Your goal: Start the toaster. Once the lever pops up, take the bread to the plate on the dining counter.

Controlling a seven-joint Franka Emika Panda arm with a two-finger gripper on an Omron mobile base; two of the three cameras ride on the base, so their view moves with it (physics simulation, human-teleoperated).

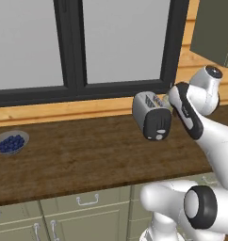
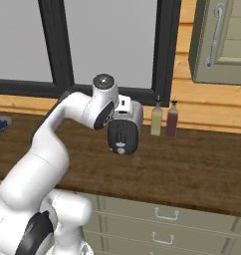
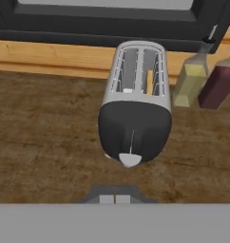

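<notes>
Directly ahead of pincer (image 3: 114,199): toaster (image 3: 136,107)

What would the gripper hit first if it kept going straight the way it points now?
Most likely the toaster: the shut gripper aims at its dark front end, near the pale lever low on that face. How much gap remains is hard to judge.

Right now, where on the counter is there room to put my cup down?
Between the blueberry bowl and the toaster the wood counter is bare. It's crowded where the two bottles stand beside the toaster, near the robot arm.
</notes>
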